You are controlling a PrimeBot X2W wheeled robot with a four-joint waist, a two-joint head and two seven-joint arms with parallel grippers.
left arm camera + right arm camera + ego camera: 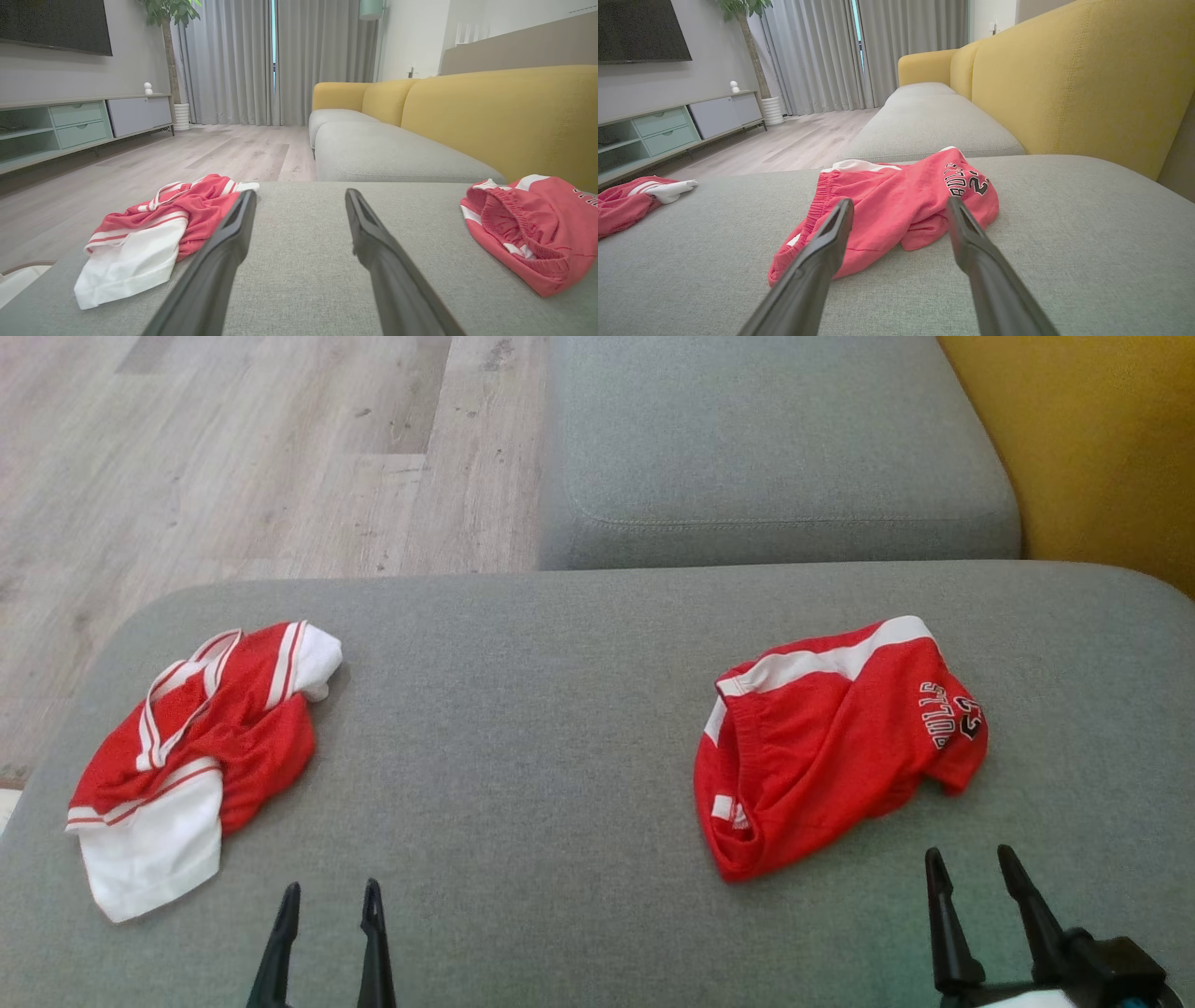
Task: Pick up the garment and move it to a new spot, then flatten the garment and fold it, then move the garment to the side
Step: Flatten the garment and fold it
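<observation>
The jersey (621, 207) is cut off by the right wrist view's left edge.

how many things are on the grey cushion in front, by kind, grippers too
red and white jersey: 1
red shorts: 1
grippers, both open and holding nothing: 2 (left gripper, right gripper)
total: 4

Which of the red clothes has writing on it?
The shorts on the right, just ahead of the right gripper: black BULLS lettering. The left garment shows just white stripes and panels.
</observation>
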